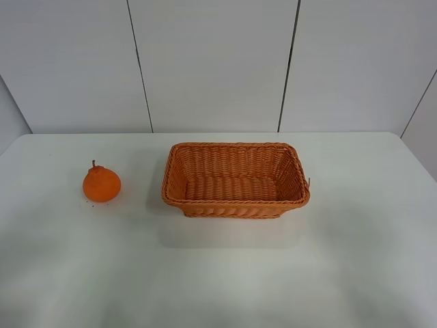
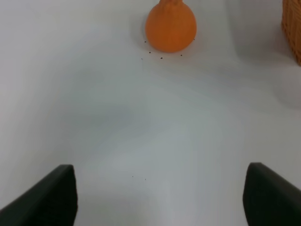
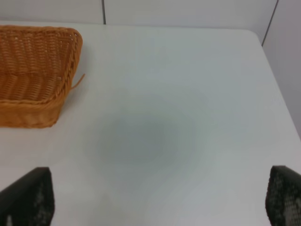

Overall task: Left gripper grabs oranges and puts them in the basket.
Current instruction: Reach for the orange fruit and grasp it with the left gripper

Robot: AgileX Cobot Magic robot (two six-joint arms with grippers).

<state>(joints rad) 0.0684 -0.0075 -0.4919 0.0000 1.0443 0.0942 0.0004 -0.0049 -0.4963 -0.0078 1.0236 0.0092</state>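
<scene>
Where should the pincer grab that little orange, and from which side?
Likely the round belly of the orange, below its knob, with the open left pincer coming from above. It sits upright, stem up, alone on the table and clear of the basket, so both flanks are free.

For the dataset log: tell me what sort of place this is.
Probably a robot lab or test bench, not a home: a white table against plain white wall panels, holding only one orange and an empty wicker basket.
</scene>
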